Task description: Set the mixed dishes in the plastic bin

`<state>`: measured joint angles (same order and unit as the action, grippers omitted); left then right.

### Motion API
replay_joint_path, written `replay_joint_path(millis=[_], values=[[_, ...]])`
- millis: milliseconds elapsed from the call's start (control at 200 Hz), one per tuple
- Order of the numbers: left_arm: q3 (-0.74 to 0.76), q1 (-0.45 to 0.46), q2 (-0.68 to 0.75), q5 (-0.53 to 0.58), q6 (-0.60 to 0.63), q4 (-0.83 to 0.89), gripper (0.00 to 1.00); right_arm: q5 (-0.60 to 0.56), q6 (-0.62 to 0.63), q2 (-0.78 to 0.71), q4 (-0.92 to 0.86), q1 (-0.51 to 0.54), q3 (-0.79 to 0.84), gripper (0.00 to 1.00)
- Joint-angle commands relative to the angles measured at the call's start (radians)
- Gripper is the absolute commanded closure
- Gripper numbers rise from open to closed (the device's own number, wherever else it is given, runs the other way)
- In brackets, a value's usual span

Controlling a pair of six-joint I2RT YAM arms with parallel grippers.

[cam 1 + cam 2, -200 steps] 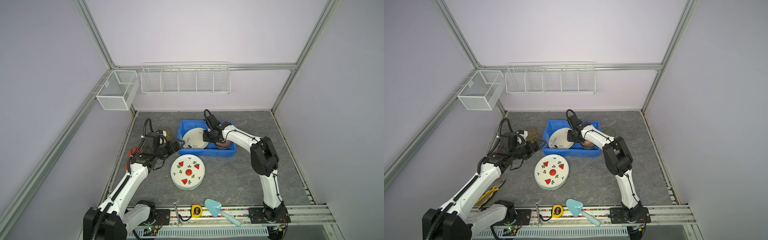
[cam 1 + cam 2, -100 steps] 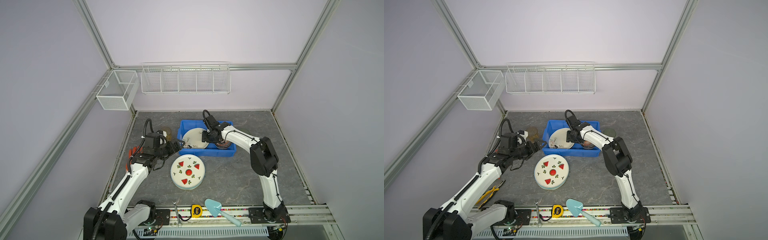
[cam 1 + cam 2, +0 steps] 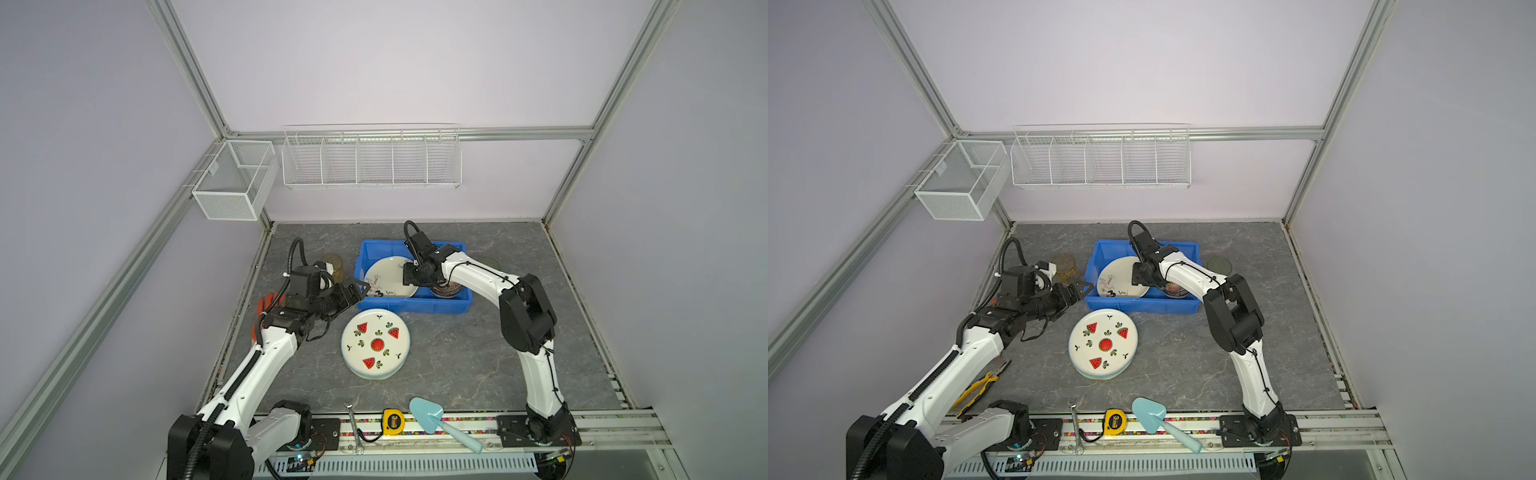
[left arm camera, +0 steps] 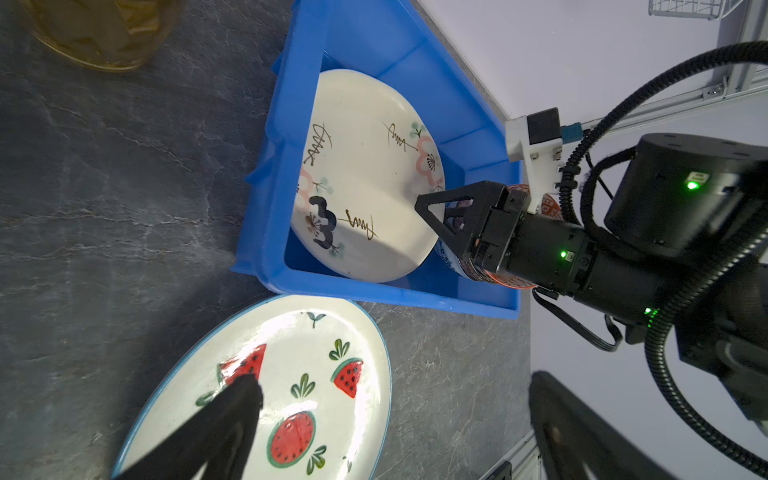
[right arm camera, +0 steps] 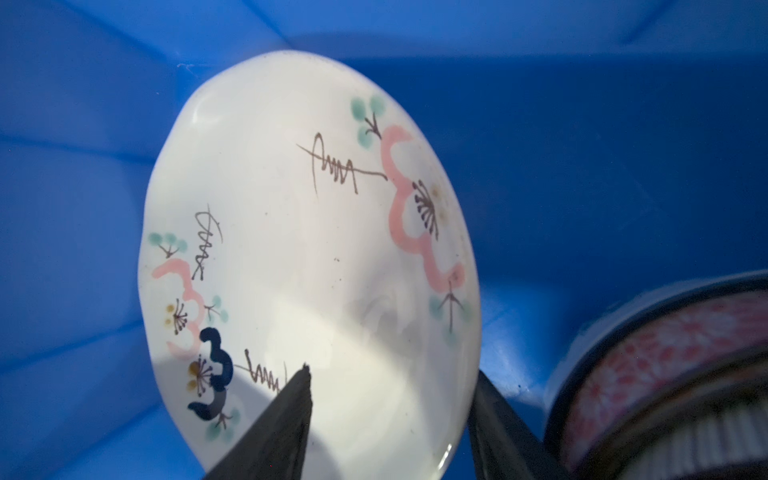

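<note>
The task is sitting partway done. The bin (image 3: 415, 306) is standing toward the back edge of the worktop (image 3: 478, 365), about midway along it. The cream plate (image 3: 384, 276) is already lying inside it, tilted against the left wall, and stacked bowls (image 3: 446, 289) are filling the bin's right end.

Still waiting outside:
- The watermelon plate (image 3: 376, 344) is lying mid-worktop, just in front of the bin. A pale rim (image 3: 1096, 377) peeking from under it looks like a second plate.
- The amber cup (image 3: 332, 266) is standing left of the bin, nearer the left edge.
- The green cup (image 3: 1220, 263) is standing just beyond the bin's right end.

The right claw (image 3: 409, 277) is reaching into the bin with its jaws parted. The cream plate's right rim is passing between them and, as far as the wrist view shows, nothing is being pinched. I judge it to be letting that plate go. The left claw (image 3: 358, 292) is hovering wide open and empty by the bin's front-left corner, over the watermelon plate's far edge.

Against the top views a second earlier, little is changing. The plates, bowls and left arm are sitting where they were, and the right claw is shifting only slightly over the cream plate.
</note>
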<state>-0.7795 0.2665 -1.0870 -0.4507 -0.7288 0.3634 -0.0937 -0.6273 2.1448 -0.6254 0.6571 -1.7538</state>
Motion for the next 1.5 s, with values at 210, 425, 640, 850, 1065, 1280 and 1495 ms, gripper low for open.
replay_joint_path(millis=[210, 425, 640, 850, 1065, 1280, 1495], values=[[0.017, -0.006, -0.004, -0.011, -0.008, -0.026, 0.0, -0.048, 0.014, -0.009, -0.033, -0.001, 0.02, 0.38], [0.019, -0.007, -0.007, -0.009, -0.009, -0.027, 0.0, -0.057, 0.014, -0.013, -0.034, 0.0, 0.023, 0.36], [0.018, -0.006, -0.011, -0.009, -0.007, -0.027, 0.0, -0.059, 0.014, -0.02, -0.03, 0.002, 0.022, 0.35], [0.018, -0.007, -0.014, -0.009, -0.008, -0.03, 0.0, -0.057, 0.014, -0.047, -0.022, 0.004, 0.029, 0.35], [0.015, -0.006, -0.013, -0.012, -0.012, -0.032, 0.0, -0.043, 0.015, -0.087, -0.015, 0.006, 0.03, 0.35], [0.011, -0.007, -0.007, -0.013, -0.014, -0.03, 0.0, -0.034, 0.017, -0.14, -0.007, 0.009, 0.037, 0.35], [0.014, -0.007, 0.007, -0.008, -0.016, -0.021, 0.0, -0.022, 0.019, -0.213, 0.006, 0.007, 0.06, 0.35]])
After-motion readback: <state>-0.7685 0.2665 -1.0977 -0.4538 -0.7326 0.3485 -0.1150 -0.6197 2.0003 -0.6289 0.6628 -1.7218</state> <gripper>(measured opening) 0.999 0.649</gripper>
